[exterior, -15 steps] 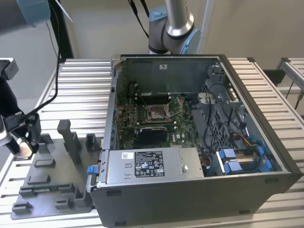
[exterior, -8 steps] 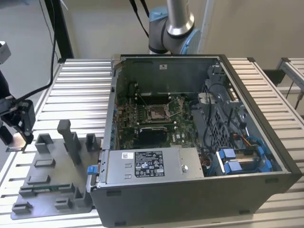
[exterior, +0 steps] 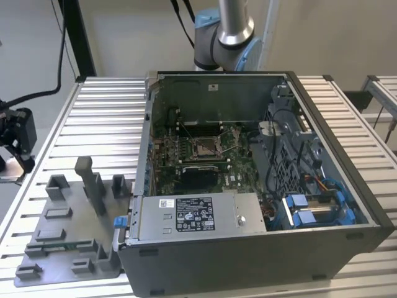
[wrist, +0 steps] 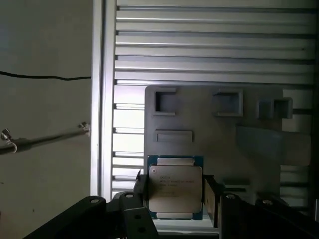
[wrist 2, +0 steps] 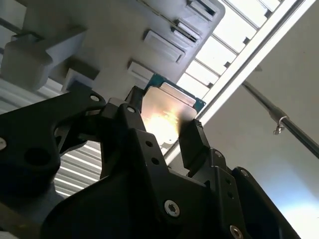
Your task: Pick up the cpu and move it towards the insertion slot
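Note:
The cpu (wrist: pixel 175 188) is a small square chip with a silvery face on a green-edged board. In both wrist views it sits between my black fingers. My gripper (wrist: pixel 175 195) is shut on the cpu (wrist 2: pixel 167 112), one finger (wrist 2: pixel 130 117) on each side. In the exterior view the gripper (exterior: pixel 17 139) hangs at the far left, above the table's edge and up off the grey fixture plate (exterior: pixel 62 236). The insertion slot (exterior: pixel 205 147), a metal-framed square with a brownish centre, lies on the green motherboard inside the open case, well off to the exterior view's right of the gripper.
The open computer case (exterior: pixel 322 245) has tall walls around the motherboard. A power supply (exterior: pixel 195 214) and blue drive bays (exterior: pixel 316 208) stand along its front. Upright grey blocks (exterior: pixel 93 186) rise from the fixture plate. The arm's base (exterior: pixel 226 31) stands behind the case.

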Controlling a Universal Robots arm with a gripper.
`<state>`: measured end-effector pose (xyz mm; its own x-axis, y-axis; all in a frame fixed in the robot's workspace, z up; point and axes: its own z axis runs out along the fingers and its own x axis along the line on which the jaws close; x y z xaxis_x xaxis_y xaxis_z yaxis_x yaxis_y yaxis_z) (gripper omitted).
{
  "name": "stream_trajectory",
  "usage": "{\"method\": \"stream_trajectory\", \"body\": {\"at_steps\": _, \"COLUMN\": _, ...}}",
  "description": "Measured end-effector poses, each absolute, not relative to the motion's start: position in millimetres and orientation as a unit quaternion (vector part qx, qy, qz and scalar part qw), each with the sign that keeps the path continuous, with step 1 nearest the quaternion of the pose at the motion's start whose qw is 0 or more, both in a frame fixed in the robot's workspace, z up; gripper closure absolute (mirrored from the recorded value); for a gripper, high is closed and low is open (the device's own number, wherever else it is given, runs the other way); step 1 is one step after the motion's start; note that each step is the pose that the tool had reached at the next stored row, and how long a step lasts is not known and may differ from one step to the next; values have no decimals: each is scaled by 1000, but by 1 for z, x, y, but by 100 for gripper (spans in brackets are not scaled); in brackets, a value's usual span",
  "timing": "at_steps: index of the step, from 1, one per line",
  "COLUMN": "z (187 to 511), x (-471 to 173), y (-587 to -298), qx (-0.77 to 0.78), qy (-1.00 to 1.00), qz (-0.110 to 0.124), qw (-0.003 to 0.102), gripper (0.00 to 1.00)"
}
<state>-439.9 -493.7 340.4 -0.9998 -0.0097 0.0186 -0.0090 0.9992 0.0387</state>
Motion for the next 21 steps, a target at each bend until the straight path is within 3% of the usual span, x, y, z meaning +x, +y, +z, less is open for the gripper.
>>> {"method": "stream_trajectory", "body": {"at_steps": 21, "z": 436, "x": -440, "y": -494, "qx": 5, "qy": -1000, "qz": -19, "qw": 10, "gripper": 100}}
